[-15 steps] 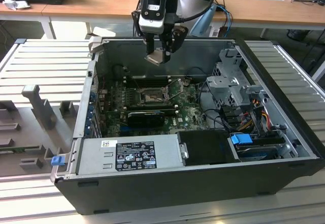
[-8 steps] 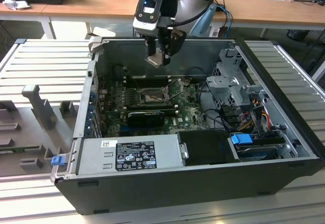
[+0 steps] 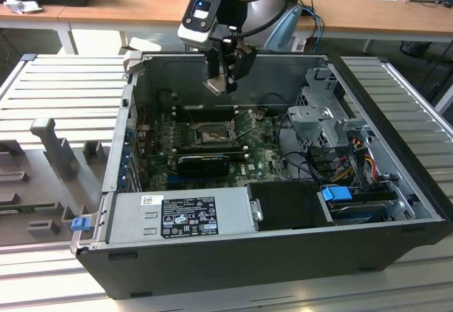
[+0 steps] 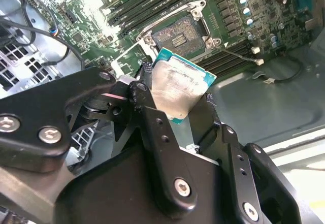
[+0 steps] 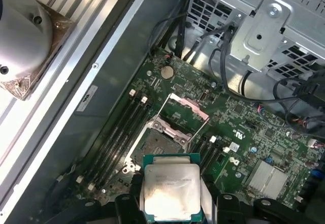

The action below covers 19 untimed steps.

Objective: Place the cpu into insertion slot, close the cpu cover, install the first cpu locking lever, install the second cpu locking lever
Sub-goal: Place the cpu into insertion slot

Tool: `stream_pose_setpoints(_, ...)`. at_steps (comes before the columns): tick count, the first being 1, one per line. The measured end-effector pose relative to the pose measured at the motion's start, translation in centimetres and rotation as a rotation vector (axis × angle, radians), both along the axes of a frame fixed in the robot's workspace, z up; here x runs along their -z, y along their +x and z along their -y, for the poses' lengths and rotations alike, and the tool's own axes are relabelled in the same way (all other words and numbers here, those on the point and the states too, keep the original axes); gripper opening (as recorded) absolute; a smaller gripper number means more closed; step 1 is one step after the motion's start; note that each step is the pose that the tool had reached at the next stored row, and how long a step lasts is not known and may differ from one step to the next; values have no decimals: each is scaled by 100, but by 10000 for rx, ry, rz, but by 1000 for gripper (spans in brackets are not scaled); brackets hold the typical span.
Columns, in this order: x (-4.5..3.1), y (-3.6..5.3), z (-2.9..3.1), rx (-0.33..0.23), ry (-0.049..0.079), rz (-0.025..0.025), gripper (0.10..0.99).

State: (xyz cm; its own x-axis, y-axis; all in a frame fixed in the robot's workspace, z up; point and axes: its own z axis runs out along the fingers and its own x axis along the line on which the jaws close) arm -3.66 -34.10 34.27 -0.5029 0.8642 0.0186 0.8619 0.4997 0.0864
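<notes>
Hanging in the air inside the computer case (image 3: 212, 269), the cpu (image 5: 171, 191) is clamped by two opposite edges between the fingers of the gripper (image 5: 172, 211), which are closed onto it to about the chip's own width. The chip is square, so it has no real long axis. Its silvery top face is turned toward the first wrist view and its free edge points away from the gripper body, toward the board.

The insertion slot (image 5: 160, 145) lies below the chip and a little ahead of that free edge, apart from it, with nothing between them. In the exterior view the cpu (image 3: 216, 85) is well above the slot (image 3: 212, 135) and seems tilted, not parallel to the green board (image 5: 244, 132).

The cpu cover (image 5: 184, 115) stands swung open on the right side of the slot in the exterior view, so I judge the socket open and empty.
</notes>
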Motion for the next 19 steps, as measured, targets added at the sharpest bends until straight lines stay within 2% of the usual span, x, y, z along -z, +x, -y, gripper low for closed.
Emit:
stream_pose_setpoints(12,20,0,0,357,1,2,529)
stream_pose_setpoints(19,44,0,0,1542,-1,1,529)
